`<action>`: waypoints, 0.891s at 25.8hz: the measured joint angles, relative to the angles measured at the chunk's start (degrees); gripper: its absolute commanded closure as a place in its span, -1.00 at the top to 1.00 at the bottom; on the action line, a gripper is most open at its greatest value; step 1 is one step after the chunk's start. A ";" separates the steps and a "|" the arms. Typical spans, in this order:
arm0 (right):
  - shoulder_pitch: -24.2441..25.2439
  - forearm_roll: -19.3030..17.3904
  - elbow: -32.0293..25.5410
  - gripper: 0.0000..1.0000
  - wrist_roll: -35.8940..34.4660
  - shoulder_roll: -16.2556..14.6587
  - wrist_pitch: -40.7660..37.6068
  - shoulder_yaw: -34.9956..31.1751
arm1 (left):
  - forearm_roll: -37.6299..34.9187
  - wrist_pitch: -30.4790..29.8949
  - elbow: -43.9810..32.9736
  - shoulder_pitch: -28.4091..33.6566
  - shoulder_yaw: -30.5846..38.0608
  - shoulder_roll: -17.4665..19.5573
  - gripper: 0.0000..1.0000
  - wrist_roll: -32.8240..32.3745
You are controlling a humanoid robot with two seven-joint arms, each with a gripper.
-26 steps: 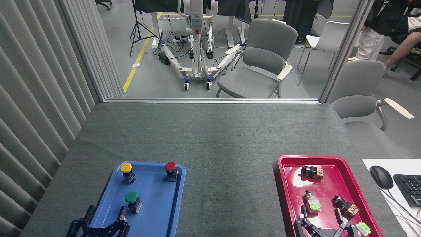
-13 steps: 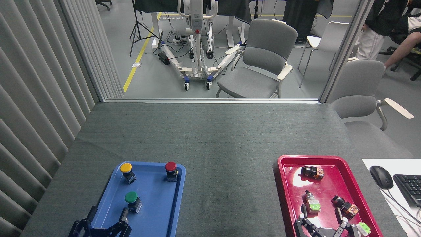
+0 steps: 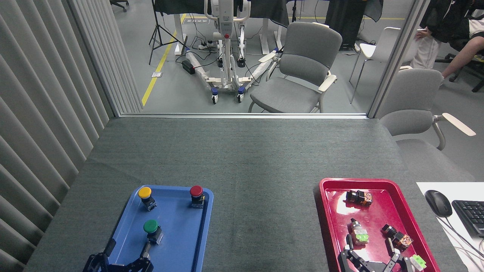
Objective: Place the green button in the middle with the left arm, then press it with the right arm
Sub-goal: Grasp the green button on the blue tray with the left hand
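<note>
Currently the green button [image 3: 151, 226] is standing in the blue tray [image 3: 181, 241], roughly in its middle. The left gripper [image 3: 128, 251], fingers spread apart, is being held just in front of it; a skewed grasp risks tipping it.

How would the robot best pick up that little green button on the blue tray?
Probably by the boxy base under the cap of the green button, from the near side. It stands upright on the blue tray, the wide round cap overhangs the base, and the open left end effector is already just before it.
</note>
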 measured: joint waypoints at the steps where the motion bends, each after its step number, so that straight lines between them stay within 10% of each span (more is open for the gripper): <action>1: 0.02 0.00 0.00 0.98 -0.01 0.00 0.00 0.00 | -0.25 0.08 0.26 -0.31 -0.02 -0.01 0.99 0.03; 23: 0.09 -0.08 0.00 0.98 -0.11 0.09 -0.04 -0.08 | -3.20 -0.10 21.60 -13.72 -3.85 0.02 0.99 0.05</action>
